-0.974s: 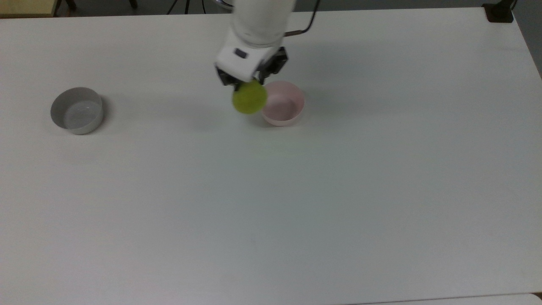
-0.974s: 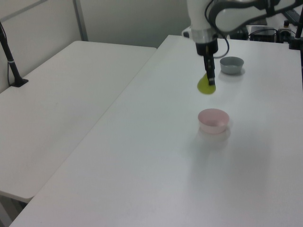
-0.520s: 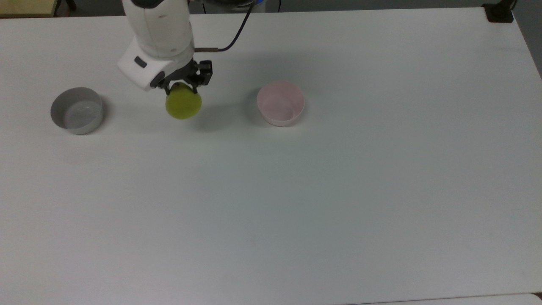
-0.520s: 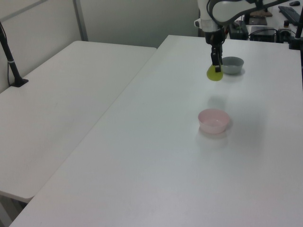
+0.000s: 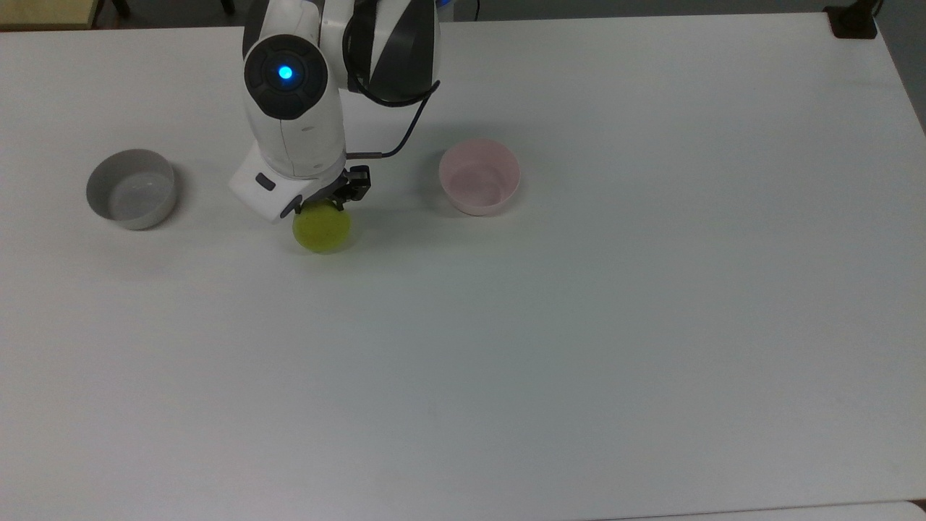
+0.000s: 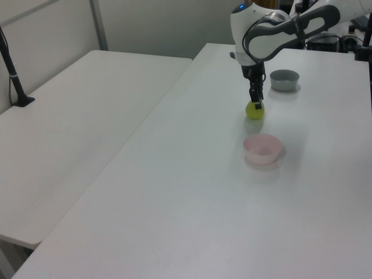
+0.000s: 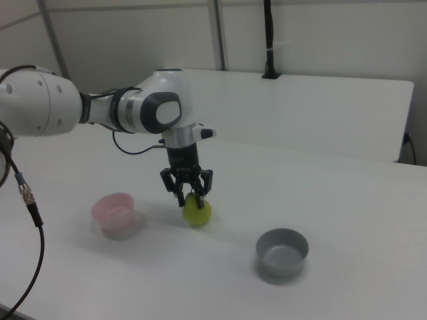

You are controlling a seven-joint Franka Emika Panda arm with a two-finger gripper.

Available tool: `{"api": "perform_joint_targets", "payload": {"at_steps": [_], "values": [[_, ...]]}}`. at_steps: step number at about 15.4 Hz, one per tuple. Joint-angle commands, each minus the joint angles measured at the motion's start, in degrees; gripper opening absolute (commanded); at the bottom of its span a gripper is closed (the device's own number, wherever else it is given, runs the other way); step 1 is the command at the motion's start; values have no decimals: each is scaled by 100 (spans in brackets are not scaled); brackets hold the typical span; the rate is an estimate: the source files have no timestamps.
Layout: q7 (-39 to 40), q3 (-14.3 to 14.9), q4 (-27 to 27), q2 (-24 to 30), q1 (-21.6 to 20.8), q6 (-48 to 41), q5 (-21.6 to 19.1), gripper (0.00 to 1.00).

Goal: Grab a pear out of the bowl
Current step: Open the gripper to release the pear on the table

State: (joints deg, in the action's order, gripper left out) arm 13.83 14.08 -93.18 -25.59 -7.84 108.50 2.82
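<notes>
Since half a second earlier the arm had swung nearer the bottom of the top view and dropped, bringing the pear (image 5: 321, 229) down to the table (image 5: 579, 325); gripper (image 7: 189, 197) was clamped on the pear's top, fingers (image 7: 180, 193) straddling it; pear sat directly beneath the gripper, apparently at or touching the surface; fruit was rounded, matte yellow-green, unmarked; pink bowl (image 5: 479, 177) stood well apart on the gripper's right in the top view, grey bowl (image 5: 131, 189) well apart on the top view's left; no legible writing; plain white tabletop; second white table (image 6: 75, 122) adjoined it, pale walls behind.
</notes>
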Motion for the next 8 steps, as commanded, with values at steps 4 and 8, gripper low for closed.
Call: {"api": "perform_joint_targets", "payload": {"at_steps": [4,8], "values": [[-293,7,19,159,-34,146,-9,100],[-477,7,-104,1054,45,-108,-27,100]]}}
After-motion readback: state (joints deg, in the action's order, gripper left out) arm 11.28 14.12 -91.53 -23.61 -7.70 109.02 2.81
